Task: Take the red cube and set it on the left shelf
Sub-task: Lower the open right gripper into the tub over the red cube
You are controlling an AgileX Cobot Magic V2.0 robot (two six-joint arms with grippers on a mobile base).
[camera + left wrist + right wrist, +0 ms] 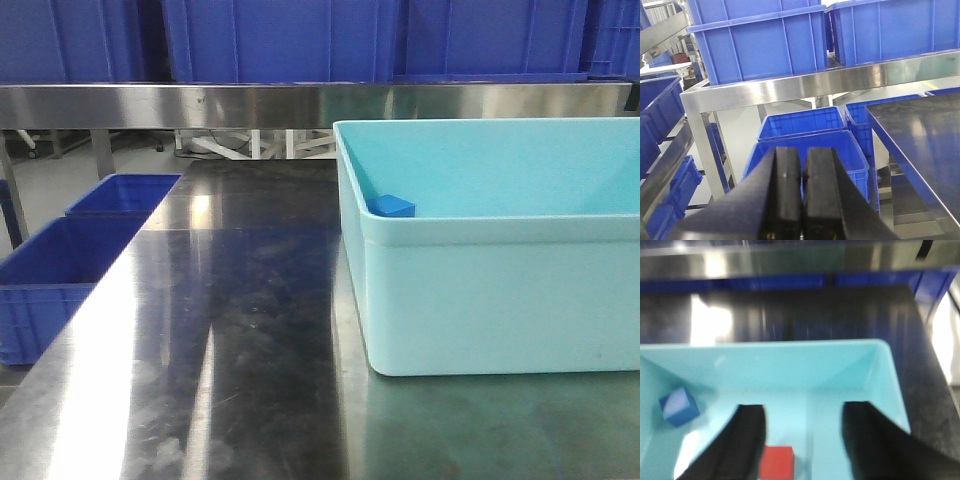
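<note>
The red cube (776, 462) lies on the floor of a light turquoise tub (880, 370), at the bottom of the right wrist view. My right gripper (802, 412) is open above the tub, with the cube just inside its left finger (742, 445). A small blue block (679, 406) lies at the tub's left side; it also shows in the front view (390, 206). The tub stands on the steel table in the front view (500, 300). My left gripper (801, 155) is shut and empty, off the table's left over blue crates. The red cube is hidden in the front view.
A steel shelf rail (300, 103) runs across the back, with large blue crates (280, 40) on it. Blue crates (60, 270) sit on the floor left of the steel table (230, 340). The left wrist view shows the shelf frame (790, 87) and table edge (900, 150).
</note>
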